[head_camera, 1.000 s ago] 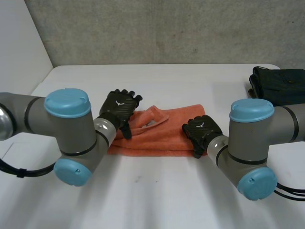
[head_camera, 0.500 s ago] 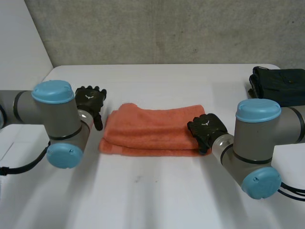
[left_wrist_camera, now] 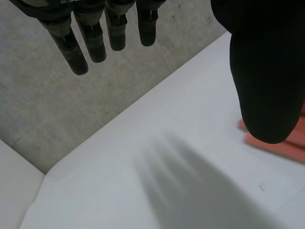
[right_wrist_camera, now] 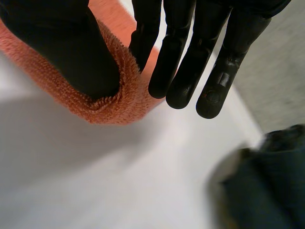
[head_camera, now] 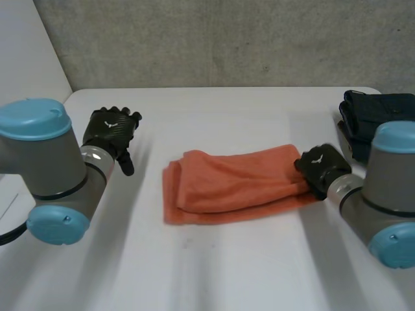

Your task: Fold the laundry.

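Observation:
An orange towel point(head_camera: 233, 184) lies folded into a long strip across the middle of the white table point(head_camera: 214, 272). My right hand point(head_camera: 319, 168) is at the towel's right end. In the right wrist view its thumb point(right_wrist_camera: 62, 43) and fingers point(right_wrist_camera: 171, 52) pinch the thick folded edge of the towel point(right_wrist_camera: 119, 95) between them. My left hand point(head_camera: 111, 129) hovers over bare table to the left of the towel, apart from it. Its fingers point(left_wrist_camera: 95, 38) hang straight and open, and a corner of the towel point(left_wrist_camera: 295, 138) shows beyond its thumb.
A pile of dark folded cloth point(head_camera: 379, 116) sits at the table's right edge, just behind my right hand, and shows beyond that hand's fingertips as dark cloth point(right_wrist_camera: 267, 181). A grey wall point(head_camera: 214, 39) runs behind the table.
The left hand let go of the towel's left end and drew away to the left. The right hand closed on the right end and dragged the towel to the right.

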You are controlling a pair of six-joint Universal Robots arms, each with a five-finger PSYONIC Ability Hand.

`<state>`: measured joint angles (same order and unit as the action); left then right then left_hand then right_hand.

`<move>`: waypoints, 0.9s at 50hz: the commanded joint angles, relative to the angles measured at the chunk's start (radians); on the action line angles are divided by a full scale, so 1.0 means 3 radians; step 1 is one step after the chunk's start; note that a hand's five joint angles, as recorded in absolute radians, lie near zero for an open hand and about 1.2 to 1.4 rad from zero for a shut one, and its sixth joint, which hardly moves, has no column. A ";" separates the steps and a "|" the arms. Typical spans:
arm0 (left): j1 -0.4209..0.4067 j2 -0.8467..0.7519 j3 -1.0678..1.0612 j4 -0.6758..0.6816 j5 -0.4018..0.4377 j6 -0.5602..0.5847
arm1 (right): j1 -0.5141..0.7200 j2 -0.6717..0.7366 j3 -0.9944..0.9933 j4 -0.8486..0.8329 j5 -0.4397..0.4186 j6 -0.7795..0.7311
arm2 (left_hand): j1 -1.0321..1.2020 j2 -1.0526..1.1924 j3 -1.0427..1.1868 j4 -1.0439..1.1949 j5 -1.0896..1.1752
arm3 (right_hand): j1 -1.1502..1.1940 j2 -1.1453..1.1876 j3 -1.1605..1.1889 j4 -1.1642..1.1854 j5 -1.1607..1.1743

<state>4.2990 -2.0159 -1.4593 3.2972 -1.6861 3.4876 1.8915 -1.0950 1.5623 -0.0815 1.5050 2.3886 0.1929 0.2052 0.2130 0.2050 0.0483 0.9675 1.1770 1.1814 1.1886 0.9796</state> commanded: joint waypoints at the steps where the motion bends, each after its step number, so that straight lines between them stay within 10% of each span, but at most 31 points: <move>1: 0.0013 0.0190 -0.0167 0.0003 0.0103 -0.0013 | 0.0275 -0.0129 -0.0370 -0.0015 -0.0016 -0.0359 | 0.0020 -0.0021 -0.0047 -0.0021 -0.0080 | 0.1429 0.0731 0.0716 0.0692 0.0807; 15: 0.0018 0.0241 -0.0152 0.0008 0.0113 -0.0243 | 0.1508 0.0643 -0.0948 -0.0015 -0.0844 -0.0389 | 0.0020 -0.0021 -0.0047 -0.0021 -0.0080 | 0.1429 0.0731 0.0716 0.0692 0.0807; 18: -0.0008 0.0241 -0.0142 0.0013 0.0129 -0.0299 | 0.1488 0.0628 -0.0928 -0.0020 -0.0783 -0.0221 | 0.0010 -0.0031 -0.0057 -0.0030 -0.0090 | -0.2643 -0.3341 -0.3356 -0.3380 -0.3265; 31: -0.0391 0.0042 0.0175 0.0039 0.0507 -0.0540 | 0.0532 0.0152 -0.0973 0.0454 -0.0614 0.2386 | 0.0069 0.0028 0.0002 0.0028 -0.0031 | -0.2643 -0.3341 -0.3356 -0.3380 -0.3265; 45: -0.0857 -0.0924 0.0993 -0.0493 0.0492 -0.0591 | 0.0501 0.0700 -0.1357 0.0742 -0.0400 0.2260 | 0.0118 0.0077 0.0051 0.0077 0.0018 | -0.2643 -0.3341 -0.3356 -0.3380 -0.3265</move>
<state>4.0564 -2.1986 -1.2464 3.2599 -1.4834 3.3062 2.0301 -0.9441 1.1970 0.1391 1.3607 3.0909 0.1934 0.2052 0.2130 0.2051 0.0483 0.2034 0.2195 0.2157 0.2351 0.0701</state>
